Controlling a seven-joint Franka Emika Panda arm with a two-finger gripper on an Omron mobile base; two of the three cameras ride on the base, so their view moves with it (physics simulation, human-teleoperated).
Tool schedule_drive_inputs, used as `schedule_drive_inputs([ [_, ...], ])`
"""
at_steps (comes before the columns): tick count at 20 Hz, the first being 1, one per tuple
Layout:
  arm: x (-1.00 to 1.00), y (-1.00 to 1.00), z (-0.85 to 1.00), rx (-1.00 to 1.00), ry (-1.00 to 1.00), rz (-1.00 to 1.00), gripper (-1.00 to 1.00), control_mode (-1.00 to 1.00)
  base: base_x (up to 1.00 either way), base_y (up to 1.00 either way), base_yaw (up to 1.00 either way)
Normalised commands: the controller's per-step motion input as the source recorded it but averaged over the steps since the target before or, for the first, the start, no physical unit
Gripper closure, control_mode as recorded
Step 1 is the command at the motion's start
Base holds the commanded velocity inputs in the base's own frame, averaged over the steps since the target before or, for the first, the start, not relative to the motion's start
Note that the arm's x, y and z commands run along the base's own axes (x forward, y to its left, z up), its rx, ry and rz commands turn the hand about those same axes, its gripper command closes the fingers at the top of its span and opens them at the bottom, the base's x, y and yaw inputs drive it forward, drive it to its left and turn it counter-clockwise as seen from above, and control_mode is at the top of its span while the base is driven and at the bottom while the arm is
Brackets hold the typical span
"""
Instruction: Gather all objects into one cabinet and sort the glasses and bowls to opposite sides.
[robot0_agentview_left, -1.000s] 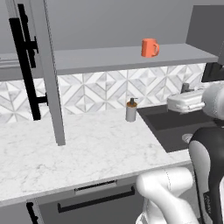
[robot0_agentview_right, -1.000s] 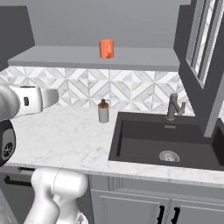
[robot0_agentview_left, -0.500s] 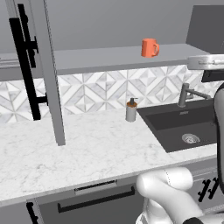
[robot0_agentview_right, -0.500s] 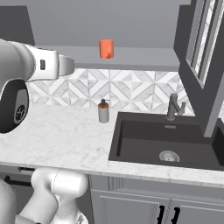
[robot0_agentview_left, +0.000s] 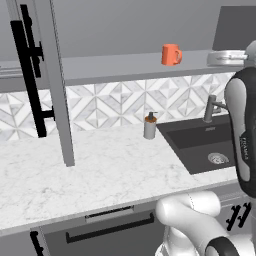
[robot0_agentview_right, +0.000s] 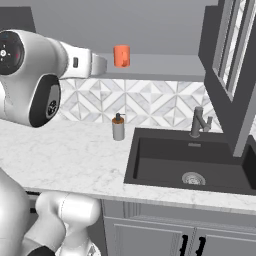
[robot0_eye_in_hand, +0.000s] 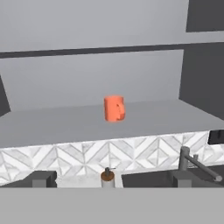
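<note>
Here we are facing the orange mug (robot0_eye_in_hand: 114, 108) straight ahead of our claw (robot0_eye_in_hand: 111, 180), its jaws spread wide and empty. We are judging it light, rigid and slick, best pinched across the rim beside its handle.

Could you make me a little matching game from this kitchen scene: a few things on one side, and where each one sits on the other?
Things:
1. orange mug
2. soap bottle
3. tap
4. black bar handle

Places:
A. behind the sink
B. on the open cabinet door
C. on the grey shelf
D. on the marble counter by the tiled wall

Pairs: 1-C, 2-D, 3-A, 4-B
</note>
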Motion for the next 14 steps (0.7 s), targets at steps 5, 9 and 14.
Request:
schedule_drive_inputs([
  [5, 0.93, -0.24, -0.13, 0.04, -0.10, 0.00, -1.00, -1.00, 0.00, 0.00, 0.00],
  [9, 0.81, -0.09, 0.13, 0.00, -0.01, 0.00, -1.00, -1.00, 0.00, 0.00, 0.00],
  [14, 0.14, -0.01, 0.00, 0.00, 0.00, 0.05, -1.00, -1.00, 0.00, 0.00, 0.00],
])
